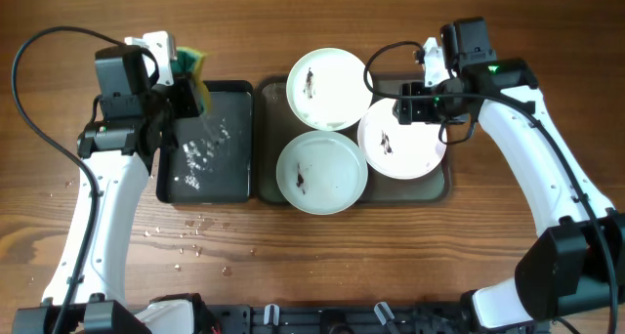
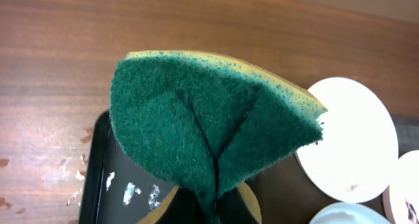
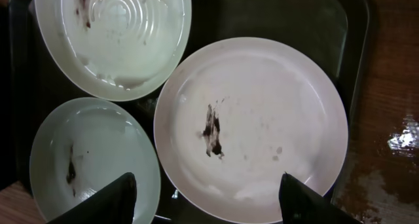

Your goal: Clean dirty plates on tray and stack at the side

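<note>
Wood table [image 1: 312, 275]; three smudged plates [image 3: 252, 129] on tray [image 3: 281, 14]. Left gripper [image 1: 190, 85] pinches sponge [image 2: 203, 119]; right gripper [image 3: 206, 185] spread above plate. Likely first pickup; next needs rim grasp.

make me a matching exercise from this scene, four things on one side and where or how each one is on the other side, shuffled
Things:
1. sponge
2. right gripper
3. black tray
4. grey tray

States:
a. holds three smudged plates
b. open, over a plate
c. flecked with white bits
d. folded, held in the left gripper

Pairs: 1-d, 2-b, 3-c, 4-a
</note>
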Tool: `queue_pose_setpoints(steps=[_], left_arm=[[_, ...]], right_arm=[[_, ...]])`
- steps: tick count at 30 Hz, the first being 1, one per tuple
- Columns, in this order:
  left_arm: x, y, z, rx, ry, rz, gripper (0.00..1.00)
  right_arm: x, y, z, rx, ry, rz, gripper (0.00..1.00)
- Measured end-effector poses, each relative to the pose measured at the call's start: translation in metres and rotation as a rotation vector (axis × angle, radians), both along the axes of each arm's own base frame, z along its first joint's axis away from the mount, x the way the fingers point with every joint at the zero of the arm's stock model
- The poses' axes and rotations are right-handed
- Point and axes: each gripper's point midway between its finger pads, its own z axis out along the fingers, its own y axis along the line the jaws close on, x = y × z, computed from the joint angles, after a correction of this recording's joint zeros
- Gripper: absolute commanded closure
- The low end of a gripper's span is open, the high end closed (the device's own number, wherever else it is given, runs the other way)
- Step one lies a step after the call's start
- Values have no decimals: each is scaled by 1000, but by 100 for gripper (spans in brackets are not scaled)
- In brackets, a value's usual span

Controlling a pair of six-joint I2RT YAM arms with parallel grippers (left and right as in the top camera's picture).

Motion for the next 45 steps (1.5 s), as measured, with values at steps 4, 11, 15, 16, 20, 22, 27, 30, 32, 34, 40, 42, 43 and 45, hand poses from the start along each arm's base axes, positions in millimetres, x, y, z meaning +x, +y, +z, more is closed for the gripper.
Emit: queue_pose_setpoints(steps=[4, 11, 15, 16, 20, 22, 27, 30, 32, 34, 40, 42, 43, 45], left_arm=[[-5, 0, -7, -2, 34, 0, 96], [-10, -1, -25, -9, 107, 2, 96], [-4, 0, -36, -17, 122, 10, 96], [-1, 0, -37, -19, 119, 12, 96], [8, 1, -46, -40, 121, 35, 96], [9, 1, -51, -48, 133, 42, 96], [9, 1, -59, -64, 157, 60, 96], [10, 1, -59, -74, 158, 70, 96], [12, 1, -58, -79, 148, 75, 96], [15, 1, -55, -83, 134, 79, 96], [16, 1, -54, -88, 129, 85, 96], [15, 1, -55, -91, 137, 87, 96], [14, 1, -56, -91, 141, 88, 96], [14, 1, -56, -91, 142, 88, 96]], right_arm=[[4, 0, 1, 0, -19, -1, 56], [-25, 1, -6, 17, 116, -12, 61], [-41, 2, -9, 18, 182, -7, 60], [-44, 4, -9, 18, 192, -3, 60], [-52, 20, -9, 45, 209, 40, 52], [-59, 31, -14, 54, 225, 70, 51], [-78, 54, -39, 58, 248, 149, 51], [-84, 66, -56, 58, 235, 189, 53], [-86, 73, -64, 62, 218, 206, 61], [-84, 80, -69, 69, 192, 220, 64], [-75, 86, -71, 67, 137, 224, 66], [-71, 81, -73, 35, 122, 213, 65], [-69, 79, -73, 22, 111, 209, 66], [-64, 78, -73, 11, 92, 204, 65]])
